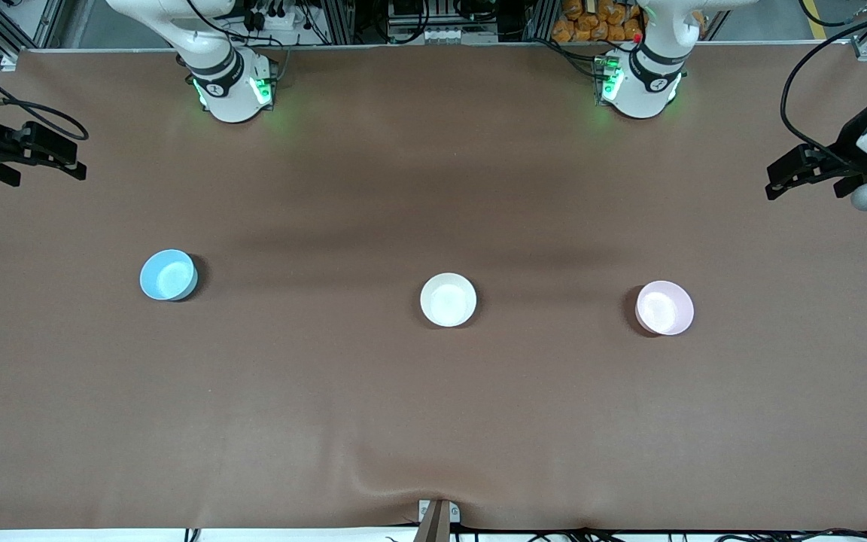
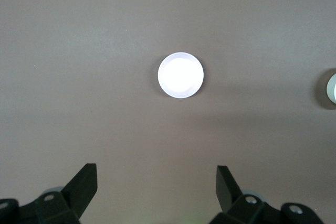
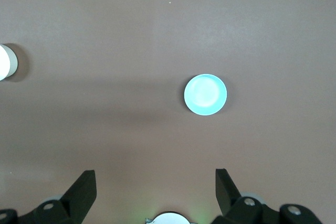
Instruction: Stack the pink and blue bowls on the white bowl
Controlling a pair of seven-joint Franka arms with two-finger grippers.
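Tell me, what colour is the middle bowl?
White; the front view shows it best.

Three bowls [image 1: 448,299] sit well apart on brown table [image 1: 433,421].

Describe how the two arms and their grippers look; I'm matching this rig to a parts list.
Both arms are glossy white with black joint bands and green lights at the bases. Black cables trail from each. The left gripper and right gripper are matte black, with pale grey parts beside them. The left gripper's fingers are black, angular wedges.
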